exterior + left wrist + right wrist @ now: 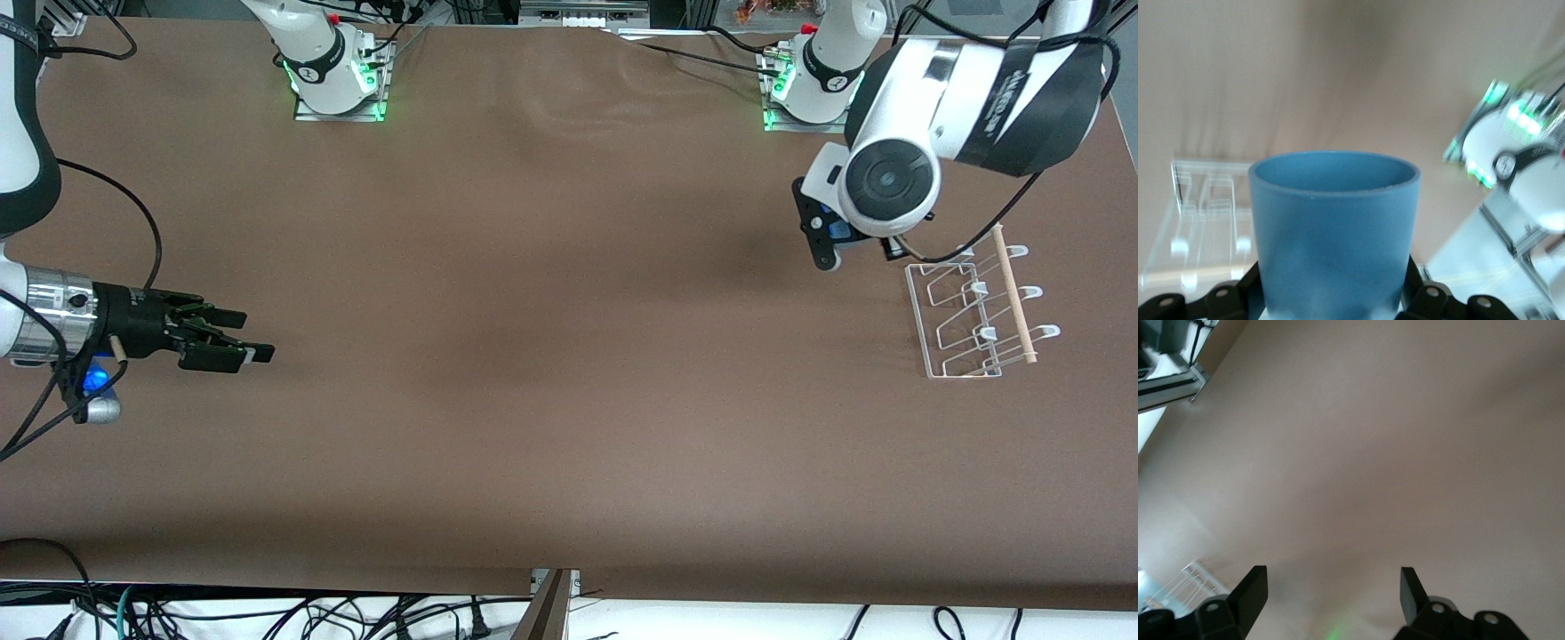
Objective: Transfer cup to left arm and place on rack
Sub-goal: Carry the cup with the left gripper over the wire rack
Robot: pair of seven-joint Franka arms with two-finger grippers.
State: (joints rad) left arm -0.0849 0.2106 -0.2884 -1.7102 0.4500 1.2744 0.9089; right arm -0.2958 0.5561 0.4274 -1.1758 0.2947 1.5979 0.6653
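Note:
The light-blue cup (1335,220) is held tipped well over between the black fingers (1225,300) of my left gripper (1335,297), which is shut on it. In the front view the left gripper (853,247) hangs under the arm's wrist, over the table just beside the white wire rack (978,311) on the robots' side. Only a sliver of the cup (841,229) shows there. The rack (1205,220) also shows in the left wrist view past the cup. My right gripper (253,345) is open and empty over the table at the right arm's end; it shows open in its wrist view (1331,593).
The rack's wooden dowel (1013,293) runs along its side toward the left arm's end of the table. The brown table (551,356) stretches between the two arms. Cables hang over the table edge nearest the front camera (267,613).

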